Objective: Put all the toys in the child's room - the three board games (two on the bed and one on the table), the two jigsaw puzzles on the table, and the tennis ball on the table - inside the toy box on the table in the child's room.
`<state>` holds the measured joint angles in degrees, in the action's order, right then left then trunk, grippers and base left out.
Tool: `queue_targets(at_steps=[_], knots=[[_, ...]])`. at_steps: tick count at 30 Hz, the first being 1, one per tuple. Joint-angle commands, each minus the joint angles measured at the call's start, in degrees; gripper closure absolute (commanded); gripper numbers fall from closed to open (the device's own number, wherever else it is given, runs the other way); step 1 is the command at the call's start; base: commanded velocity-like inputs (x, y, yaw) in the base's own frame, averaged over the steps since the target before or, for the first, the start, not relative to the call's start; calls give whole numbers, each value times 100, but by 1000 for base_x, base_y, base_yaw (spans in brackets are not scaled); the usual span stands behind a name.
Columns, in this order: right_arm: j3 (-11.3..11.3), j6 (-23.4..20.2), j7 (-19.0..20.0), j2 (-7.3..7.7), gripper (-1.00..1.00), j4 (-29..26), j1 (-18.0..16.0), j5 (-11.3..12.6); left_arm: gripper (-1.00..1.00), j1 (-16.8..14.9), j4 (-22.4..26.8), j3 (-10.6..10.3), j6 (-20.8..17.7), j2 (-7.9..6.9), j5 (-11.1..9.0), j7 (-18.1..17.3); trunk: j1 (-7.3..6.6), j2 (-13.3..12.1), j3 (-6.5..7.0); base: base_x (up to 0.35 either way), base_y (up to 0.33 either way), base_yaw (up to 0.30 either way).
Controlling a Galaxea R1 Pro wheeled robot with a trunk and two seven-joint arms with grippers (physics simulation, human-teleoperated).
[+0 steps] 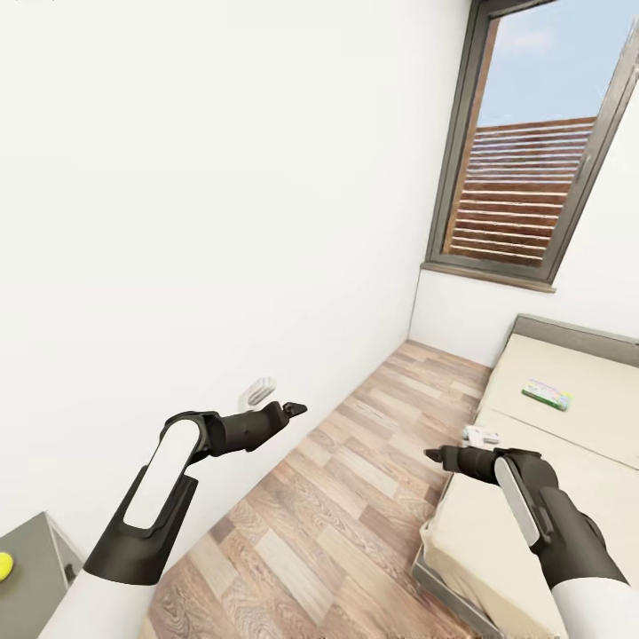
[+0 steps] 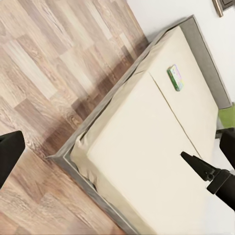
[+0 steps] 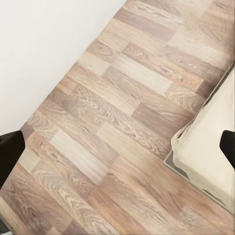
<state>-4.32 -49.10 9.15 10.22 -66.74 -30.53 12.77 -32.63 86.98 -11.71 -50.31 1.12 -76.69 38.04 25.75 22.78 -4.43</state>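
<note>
My left gripper (image 1: 297, 410) and right gripper (image 1: 432, 454) look open, empty; green flat box (image 1: 545, 394) lettering on cream bed (image 1: 568, 444) unreadable.

Wood-plank floor (image 3: 112, 127) runs beside a white wall (image 3: 44, 44); a cream bed (image 3: 210, 152) corner rests on the floor.

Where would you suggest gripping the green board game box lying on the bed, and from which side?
The green game box lies flat on the mattress, so I would come straight down from above and pinch across its narrow width, on the two long edges. The right gripper is nearer, though the box looks beyond its reach for now.
</note>
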Motion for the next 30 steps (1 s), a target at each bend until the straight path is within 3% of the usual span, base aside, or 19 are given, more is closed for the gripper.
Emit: queue_targets(at_steps=[1,12,30], knots=[[-10,-27,37,-1,-100,-5,-5,-22,-100,-6,5,1,-5,1,-57,60,4,14,-20,0,0,-204],[-247,-228,32,-17,-100,-470,20,-23,-100,-6,3,2,-5,-2,-57,63,4,14,-62,0,0,-243],[-302,-649,26,-43,-100,-1054,148,-28,-100,-6,3,2,-7,-7,-61,63,4,14,-66,0,0,-278]])
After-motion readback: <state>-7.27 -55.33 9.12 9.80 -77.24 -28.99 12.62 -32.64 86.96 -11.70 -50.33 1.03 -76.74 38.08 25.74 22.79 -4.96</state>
